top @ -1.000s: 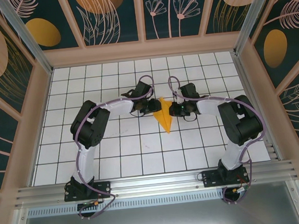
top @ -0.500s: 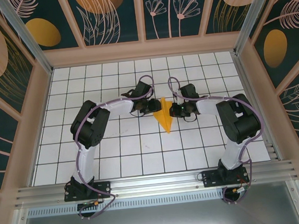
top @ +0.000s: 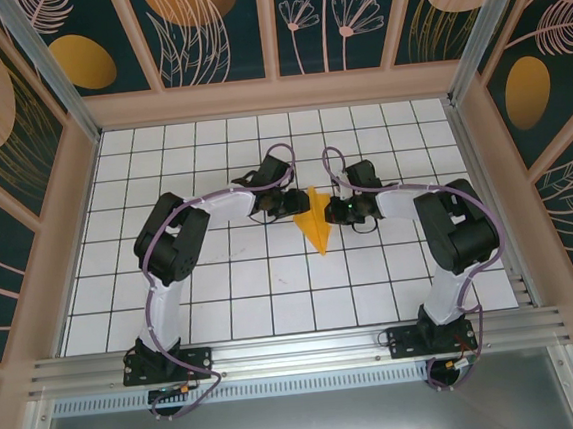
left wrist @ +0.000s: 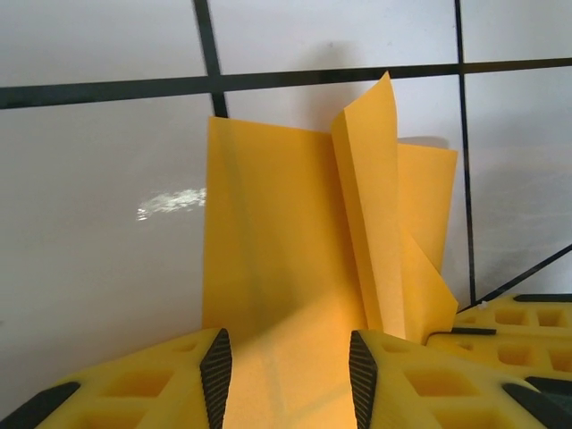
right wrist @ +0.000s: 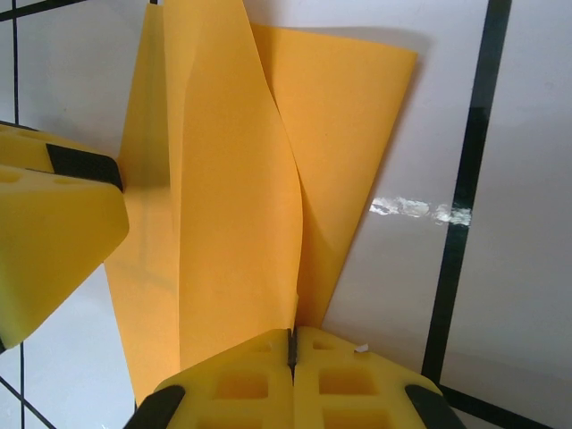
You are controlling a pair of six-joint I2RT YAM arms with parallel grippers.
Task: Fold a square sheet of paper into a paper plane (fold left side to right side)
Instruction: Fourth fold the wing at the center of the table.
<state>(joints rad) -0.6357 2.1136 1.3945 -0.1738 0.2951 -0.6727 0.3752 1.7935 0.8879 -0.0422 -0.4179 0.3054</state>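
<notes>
Pinched shut with the right gripper [right wrist: 290, 344] on the raised flap of the paper plane [top: 316, 228], straddled flat by the half-parted left gripper [left wrist: 288, 357], lying between both, long axis crosswise to the fingers, about equally near each.

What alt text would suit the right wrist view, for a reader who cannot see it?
The right gripper, shut, pinches the edge of a folded orange-yellow paper whose middle flap stands up from the white gridded table. A second yellow finger reaches in from the left.
</notes>
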